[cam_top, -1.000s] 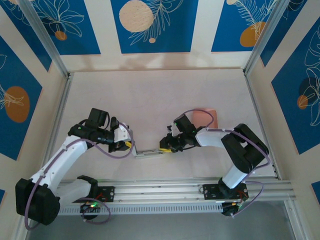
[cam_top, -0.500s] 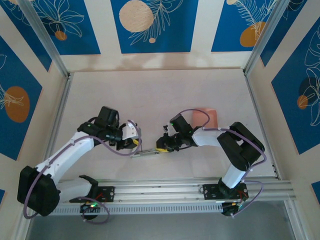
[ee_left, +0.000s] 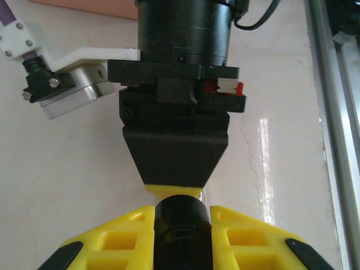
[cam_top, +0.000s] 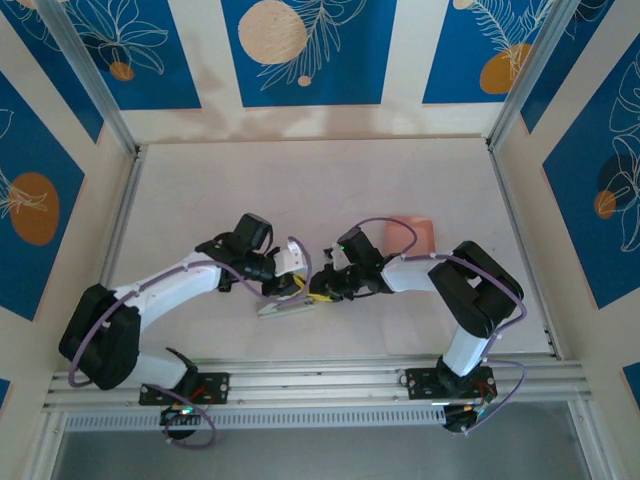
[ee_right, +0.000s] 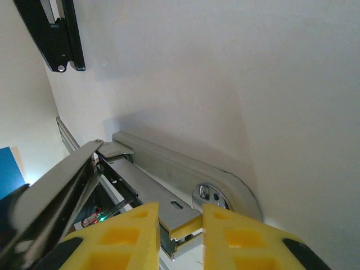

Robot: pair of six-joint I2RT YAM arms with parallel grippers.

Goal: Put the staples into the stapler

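The stapler (cam_top: 283, 307) is being held flat on the pale surface (cam_top: 300, 190) between the two arms, near the front rail. The left hand (ee_left: 181, 209) is being clamped on a dark rounded part, judged to be the stapler's lifted top. The right hand (ee_right: 180, 216) is being pressed shut on the metal rail end beside the round anvil plate. Staples: whether any are lying in the opened channel cannot be told. The pink tray (cam_top: 418, 232) is sitting well apart, behind the right arm. Risks being noted: the hands are being worked almost nose to nose, so a small lunge by either could be bringing fingers into collision. The top could be snapping down if the left grip is being eased. The thin rail could be slipping from the right pads, with the body being dragged sideways. The open channel, hinge and grey base are being shown from the right wrist; overhead these are being covered by the hands, while the overall layout and the tray are being shown there.
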